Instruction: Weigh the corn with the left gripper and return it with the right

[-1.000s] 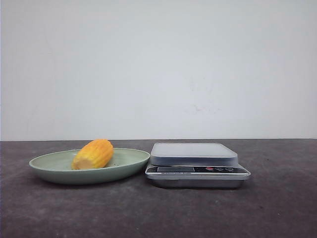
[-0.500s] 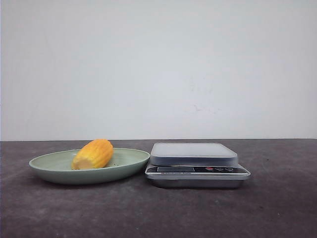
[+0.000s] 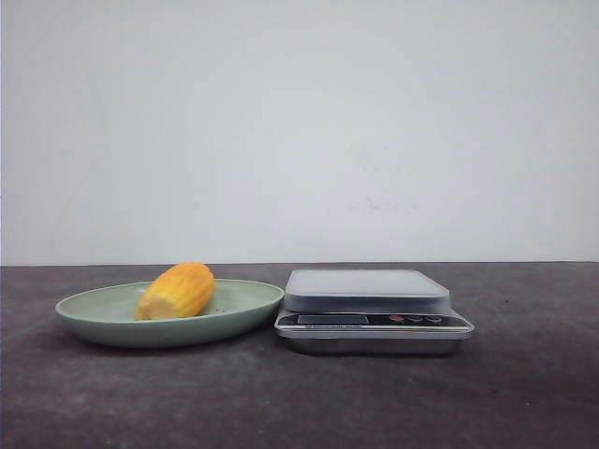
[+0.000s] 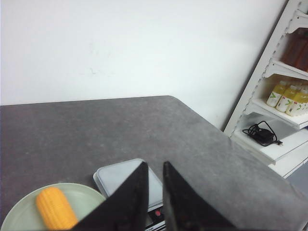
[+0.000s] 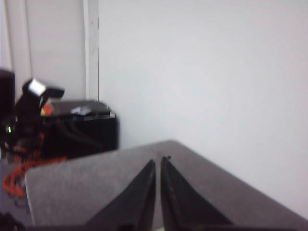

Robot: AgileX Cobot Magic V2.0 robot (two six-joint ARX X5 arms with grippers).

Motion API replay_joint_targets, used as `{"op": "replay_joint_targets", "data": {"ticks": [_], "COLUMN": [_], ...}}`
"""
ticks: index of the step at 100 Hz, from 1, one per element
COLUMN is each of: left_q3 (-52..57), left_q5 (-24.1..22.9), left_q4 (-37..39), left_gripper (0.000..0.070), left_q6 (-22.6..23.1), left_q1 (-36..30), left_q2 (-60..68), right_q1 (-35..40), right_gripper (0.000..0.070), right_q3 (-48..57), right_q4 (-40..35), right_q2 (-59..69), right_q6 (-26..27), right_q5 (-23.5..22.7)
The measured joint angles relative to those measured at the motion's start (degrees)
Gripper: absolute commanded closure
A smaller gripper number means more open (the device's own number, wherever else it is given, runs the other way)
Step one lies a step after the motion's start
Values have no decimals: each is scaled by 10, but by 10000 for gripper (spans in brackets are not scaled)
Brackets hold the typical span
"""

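Corn (image 3: 176,291) lying on the green plate (image 3: 112,327) just left of the scale (image 3: 372,311), left gripper (image 4: 154,180) hovering above, fingers pressed nearly together, right gripper (image 5: 158,166) likewise closed, gripping nothing.

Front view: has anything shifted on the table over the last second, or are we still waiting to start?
Nothing has visibly changed. The short yellow-orange corn cob still lies in the shallow pale green plate, beside the empty silver kitchen scale, and neither arm has come into the front view.
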Motion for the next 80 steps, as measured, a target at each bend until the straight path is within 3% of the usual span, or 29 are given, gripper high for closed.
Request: {"op": "replay_joint_targets", "data": {"ticks": [35,80], "left_q3": [0,0], "left_q5": [0,0], "left_q4": [-43,-42], "left_gripper": [689,688], "left_q6": [0,0], "left_q1": [0,0], "left_q2": [1,1], "right_q1": [0,0], "right_gripper": [688,688], "right_q3": [-12,-12], "right_q4": [-72,-73], "right_q2": [1,2], "right_q6": [17,18], "right_q5": [0,-1]}}
